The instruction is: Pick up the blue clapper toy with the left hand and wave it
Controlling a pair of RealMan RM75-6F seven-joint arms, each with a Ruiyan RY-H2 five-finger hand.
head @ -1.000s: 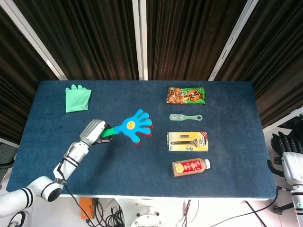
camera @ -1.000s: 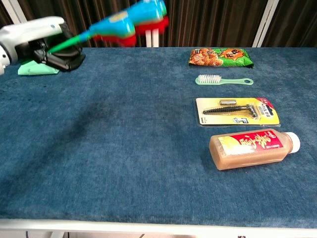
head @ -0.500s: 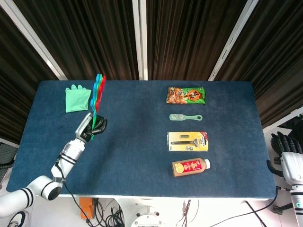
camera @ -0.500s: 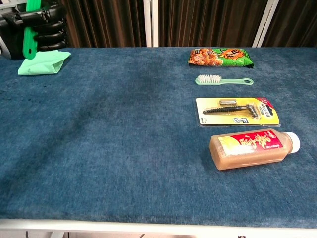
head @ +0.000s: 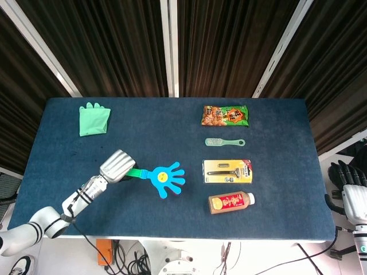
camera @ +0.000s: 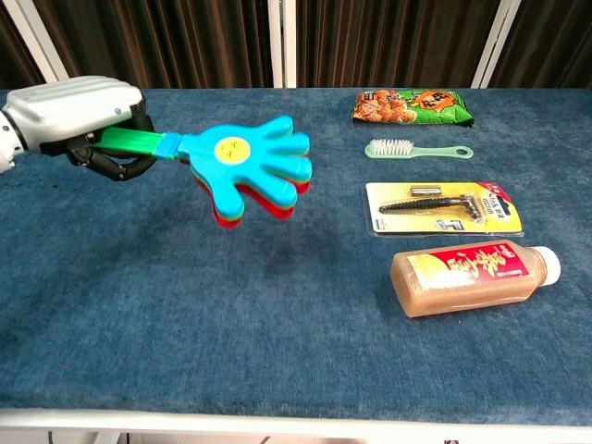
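The blue clapper toy, hand-shaped with a yellow smiley disc and red leaves under the blue one, hangs above the table with its palm pointing right. My left hand grips its green handle, fingers wrapped around it, over the front left part of the table. My right hand hangs off the table's right edge, low and away from everything; the head view shows its fingers open. The chest view does not show it.
A green glove lies at the back left. On the right half lie a snack bag, a green brush, a packaged razor and a brown bottle on its side.
The left hand has swung the clapper from upright near the glove down and forward to the right, so it now lies level over the table's front left.
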